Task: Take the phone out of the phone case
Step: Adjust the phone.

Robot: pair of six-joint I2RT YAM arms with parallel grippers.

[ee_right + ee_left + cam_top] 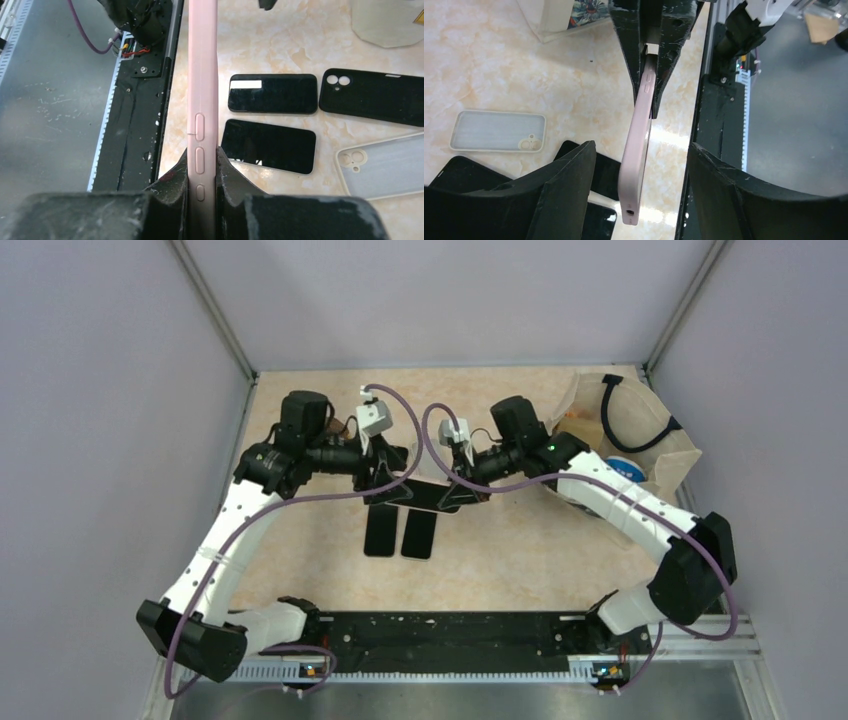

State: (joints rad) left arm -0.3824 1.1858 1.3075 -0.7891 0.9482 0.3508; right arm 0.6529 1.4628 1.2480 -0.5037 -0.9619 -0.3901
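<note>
Shows the pink phone case pinched edge-on in the tightly closed right gripper, above the table; shows the left gripper spread wide around its free end, touching neither side.

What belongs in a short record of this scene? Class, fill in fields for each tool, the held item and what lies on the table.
Right tool: shut on the pink case, held edge-on above the table
Left tool: open, one finger either side of the pink case, not touching
On table: two black phones, black case, pale case
Phone in pink case: cannot tell
</note>
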